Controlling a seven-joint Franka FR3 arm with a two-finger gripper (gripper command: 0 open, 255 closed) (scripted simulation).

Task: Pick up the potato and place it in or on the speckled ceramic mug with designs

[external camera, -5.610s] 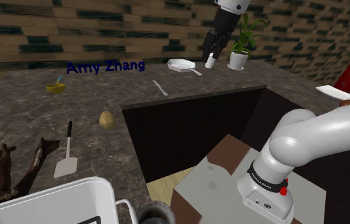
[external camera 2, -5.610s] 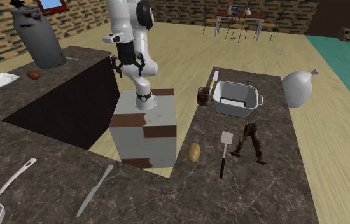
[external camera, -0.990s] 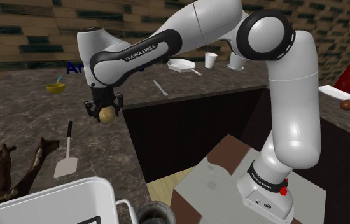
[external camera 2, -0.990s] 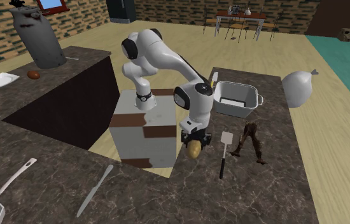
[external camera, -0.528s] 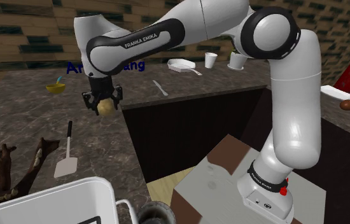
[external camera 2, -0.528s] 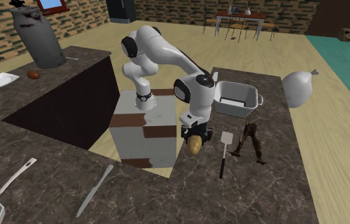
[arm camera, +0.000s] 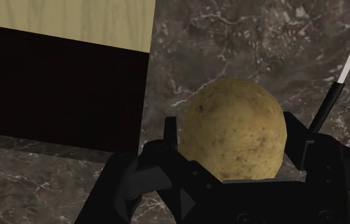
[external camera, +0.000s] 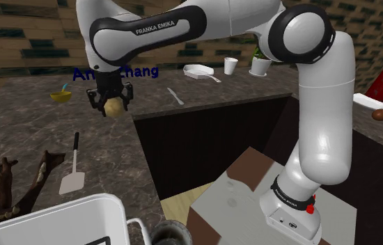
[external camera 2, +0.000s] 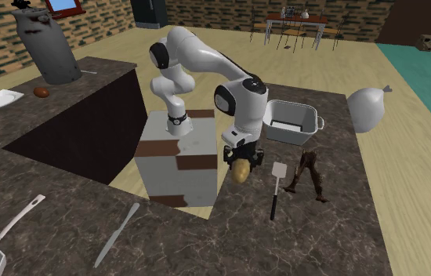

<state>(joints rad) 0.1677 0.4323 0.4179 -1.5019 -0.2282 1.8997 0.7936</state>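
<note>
One tan, speckled potato (arm camera: 234, 130) sits clamped in the black pincer (external camera: 115, 108), hanging above the marble tabletop (external camera: 30, 132).

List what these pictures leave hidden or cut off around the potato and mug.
- Mug: shoulder view, cut by the bottom edge; its designs cannot be made out.
- Potato: wrist view, near end hidden by the claw.
- Blue wall lettering: shoulder view, middle covered by the arm.
- White tub: shoulder view, cut by the bottom edge.
</note>
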